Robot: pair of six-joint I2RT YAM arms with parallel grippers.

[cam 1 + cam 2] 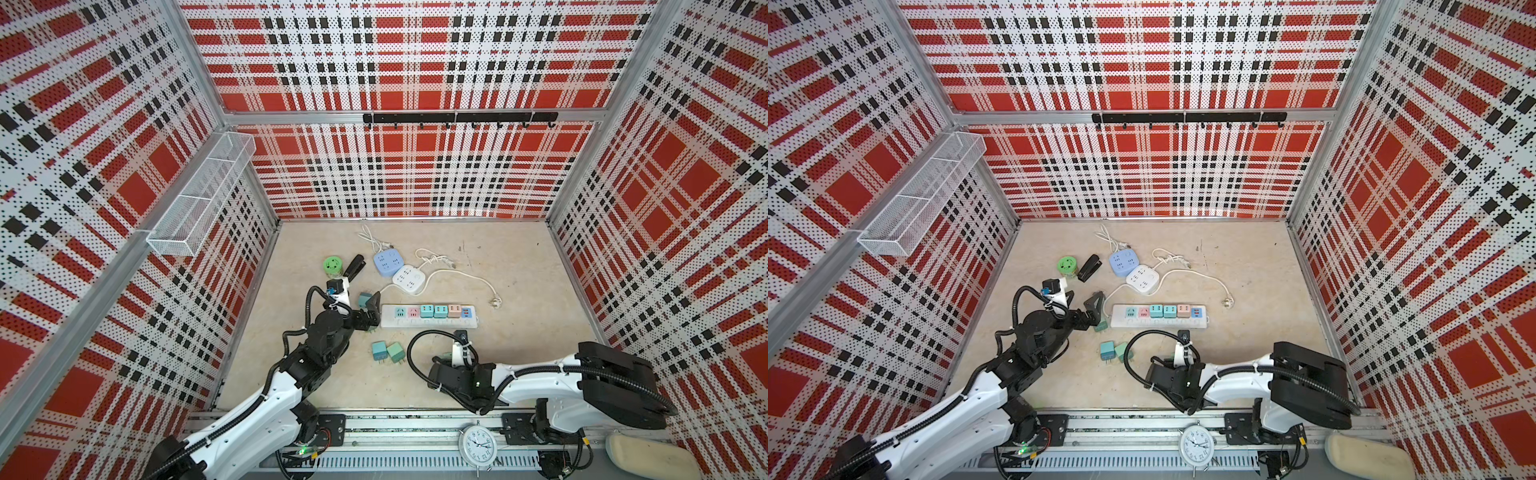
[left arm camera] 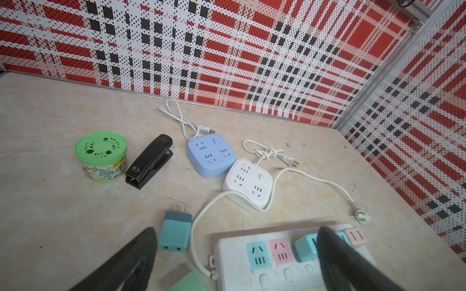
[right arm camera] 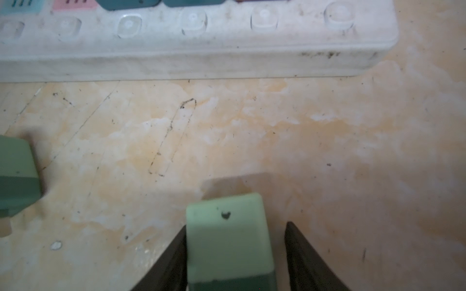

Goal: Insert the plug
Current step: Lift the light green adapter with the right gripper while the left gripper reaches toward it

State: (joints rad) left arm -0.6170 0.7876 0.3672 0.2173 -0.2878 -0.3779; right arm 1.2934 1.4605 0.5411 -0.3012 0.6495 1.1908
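A white power strip point(image 1: 430, 323) lies mid-table with several coloured plugs in it; its teal and pink sockets at the left end point(image 2: 258, 254) are empty. My right gripper point(image 3: 237, 225) straddles a light green plug point(image 3: 227, 239) on the table in front of the strip. One finger touches the plug and a gap shows at the other. In both top views the arm hides most of this. My left gripper point(image 2: 237, 231) hangs wide open to the left of the strip, holding nothing. Loose plugs lie nearby: a teal one point(image 2: 175, 234) and a pair point(image 1: 387, 352).
Behind the strip sit a blue cube socket point(image 1: 388, 262) and a white one point(image 1: 409, 279) with looped white cords. A green round tin point(image 1: 333, 266) and a black stapler point(image 1: 355, 266) stand at back left. A clock point(image 1: 478, 446) lies on the front rail.
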